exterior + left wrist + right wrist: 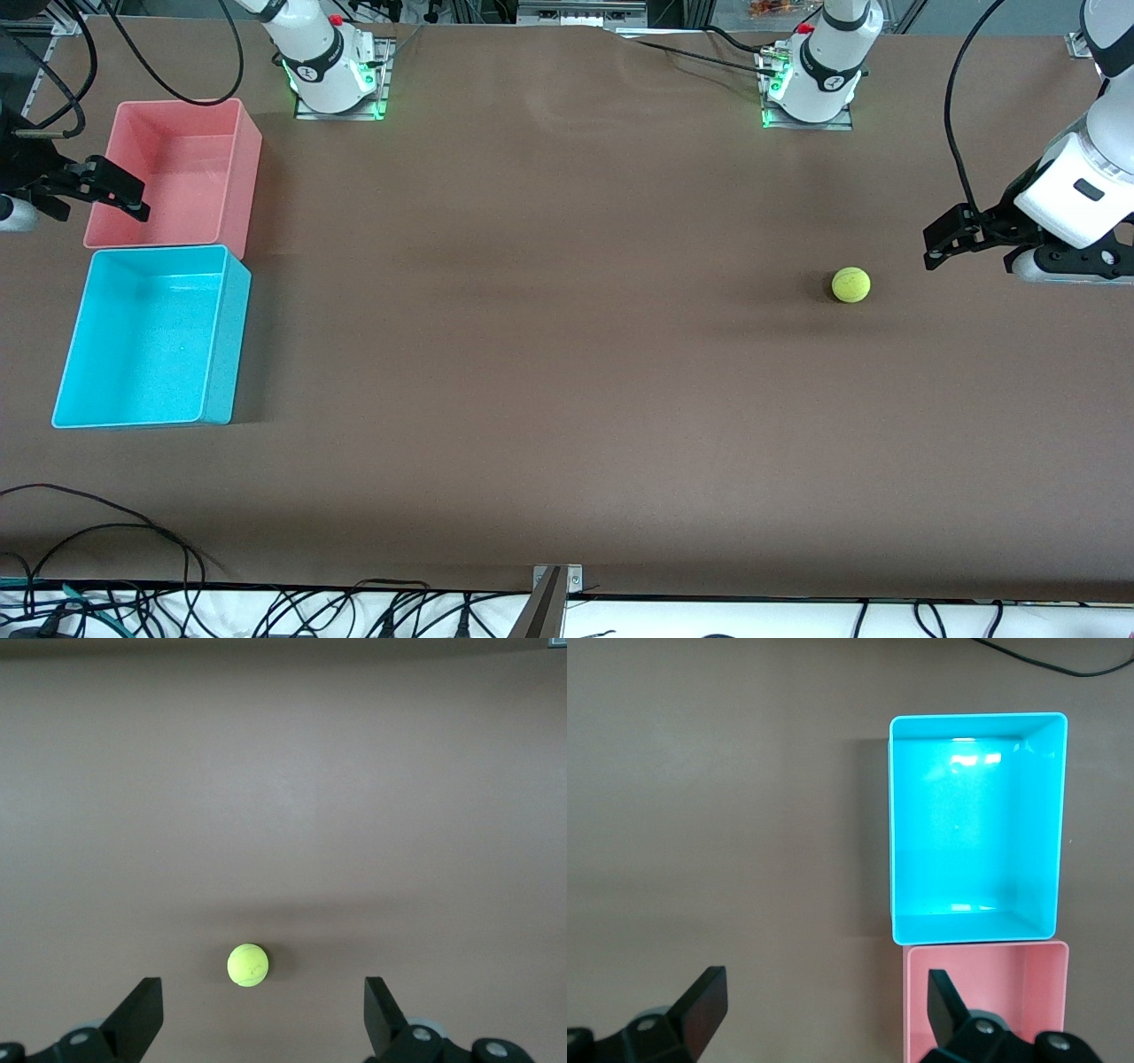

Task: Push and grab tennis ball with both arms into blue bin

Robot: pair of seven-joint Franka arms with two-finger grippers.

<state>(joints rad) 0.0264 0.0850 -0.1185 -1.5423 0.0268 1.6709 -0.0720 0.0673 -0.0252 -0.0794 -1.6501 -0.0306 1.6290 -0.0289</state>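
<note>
From my station I find the tennis ball (850,284) resting alone on the brown table (549,354), toward the left arm's end and well apart from both bins. Nothing touches it.

The left pincer (941,245) hangs high over the table just beside the ball, at the table's edge on the left arm's end. Its two black fingers (142,1014) are spread wide and hold nothing. In the left wrist view the ball (247,965) sits ahead of the fingers, closer to one fingertip than to the other, not between them.

The right pincer (115,193) is at the right arm's end of the table, over the outer rim of the pink bin (239,159). Its fingers (704,1005) also stand wide apart and hold nothing. In the right wrist view, the pink bin (1050,992) lies partly under one finger.

The blue bin (221,328) stands upright on the table, touching or very nearly touching the pink bin, and nearer to the front camera than it. In the right wrist view I see the blue bin (899,815) open-topped with its interior bare. The pink bin's interior likewise shows nothing inside.

Black cables (106,532) trail along the table edge nearest the front camera.
</note>
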